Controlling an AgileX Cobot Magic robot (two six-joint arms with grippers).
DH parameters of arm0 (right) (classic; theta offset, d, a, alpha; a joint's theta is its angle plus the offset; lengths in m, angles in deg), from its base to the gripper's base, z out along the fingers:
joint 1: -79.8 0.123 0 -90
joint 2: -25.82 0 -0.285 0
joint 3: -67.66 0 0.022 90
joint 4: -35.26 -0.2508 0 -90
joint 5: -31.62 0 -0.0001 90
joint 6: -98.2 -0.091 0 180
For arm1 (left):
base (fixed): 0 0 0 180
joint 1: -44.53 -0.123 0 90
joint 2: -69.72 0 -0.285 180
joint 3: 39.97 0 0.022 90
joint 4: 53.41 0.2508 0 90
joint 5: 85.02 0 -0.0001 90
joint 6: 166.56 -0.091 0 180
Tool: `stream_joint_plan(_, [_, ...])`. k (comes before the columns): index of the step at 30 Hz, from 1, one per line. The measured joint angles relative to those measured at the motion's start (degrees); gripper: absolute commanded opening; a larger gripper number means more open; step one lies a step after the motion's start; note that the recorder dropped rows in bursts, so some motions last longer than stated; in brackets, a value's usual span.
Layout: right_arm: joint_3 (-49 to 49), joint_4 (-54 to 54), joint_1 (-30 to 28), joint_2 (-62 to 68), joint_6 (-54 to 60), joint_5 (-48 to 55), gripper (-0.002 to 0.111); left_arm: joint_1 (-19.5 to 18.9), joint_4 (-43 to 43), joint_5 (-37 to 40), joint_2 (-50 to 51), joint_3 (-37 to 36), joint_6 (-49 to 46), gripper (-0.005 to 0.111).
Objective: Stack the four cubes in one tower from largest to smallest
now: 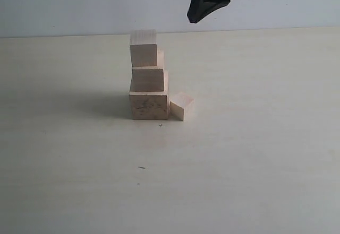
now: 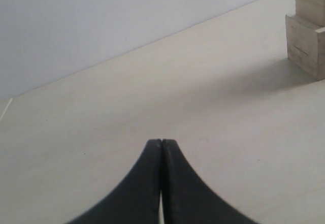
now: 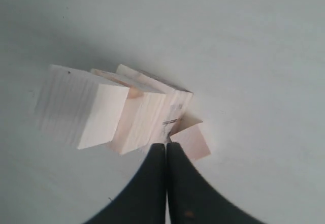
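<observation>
Fingers [image 2: 144, 183] press together, empty, on the left gripper [image 2: 161, 142] and right gripper [image 3: 166, 145]. The tower [image 1: 148, 80] stands three high; the smallest cube [image 1: 181, 106] sits on the desk [image 1: 255, 165] just beside it.

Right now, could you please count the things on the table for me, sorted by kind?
Stacked wooden cubes: 3
Loose wooden cube beside the stack's base: 1
Total: 4

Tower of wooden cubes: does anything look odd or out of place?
Yes. The tower has only three cubes; the smallest cube sits on the table beside its base. The stacked cubes sit off-centre, not squarely aligned.
</observation>
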Motion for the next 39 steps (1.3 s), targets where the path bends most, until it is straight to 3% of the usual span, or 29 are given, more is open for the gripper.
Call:
stream_joint_plan(1, [0.1, -1.6, -1.9, 0.0, 1.8, 0.5, 0.0, 0.0, -1.4, -3.4, 0.0, 0.0, 0.2, 0.0])
stream_joint_plan(7, [1.1, -1.0, -5.7, 0.3, 4.7, 1.1, 0.0, 0.0, -43.5, -19.0, 0.0, 0.0, 16.5, 0.0])
stream_joint_plan(8, [1.1, -0.7, -6.0, 0.3, 5.2, 1.1, 0.0, 0.0, -46.6, -20.1, 0.0, 0.0, 17.2, 0.0])
stream_joint_plan(15, [1.1, 2.2, -8.0, 0.3, 6.3, 1.2, 0.0, 0.0, -51.8, -24.7, 0.0, 0.0, 18.2, 0.0])
stream_joint_plan(17, [1.1, 2.3, -8.3, 0.8, 6.4, 1.2, 0.0, 0.0, -51.5, -31.4, 0.0, 0.0, 19.3, 0.0])
stream_joint_plan(19, [1.1, 2.3, -8.3, 1.7, 6.5, 1.2, 0.0, 0.0, -49.4, -38.0, 0.5, 0.6, 22.0, 0.0])
stream_joint_plan(21, [1.1, 1.9, -8.3, 3.6, 6.5, 1.2, 0.0, 0.0, -42.8, -39.6, 3.7, 3.3, 27.0, 0.0])
stream_joint_plan(25, [1.1, -1.9, -8.3, 8.6, 6.5, 1.2, 0.0, 0.0, -20.0, -27.5, 18.6, 13.5, 37.4, 0.0])
stream_joint_plan(28, [1.1, -9.6, -8.3, 11.1, 7.1, 1.2, 0.0, 1.1, -13.2, -14.0, 36.1, 22.7, 39.4, 0.0])
stream_joint_plan(31, [1.2, -17.2, -8.3, 11.1, 9.1, 1.2, 0.0, 5.8, -17.1, -7.3, 51.7, 33.5, 30.1, 0.0])
stream_joint_plan(35, [1.2, -19.5, -8.1, 10.0, 10.2, 1.2, 0.0, 13.2, -28.7, -3.1, 70.1, 48.7, 4.9, 0.0])
stream_joint_plan(39, [1.2, -16.8, -8.1, 9.2, 10.4, 1.2, 0.0, 15.4, -44.5, 5.2, 83.8, 60.3, -11.5, 0.0])
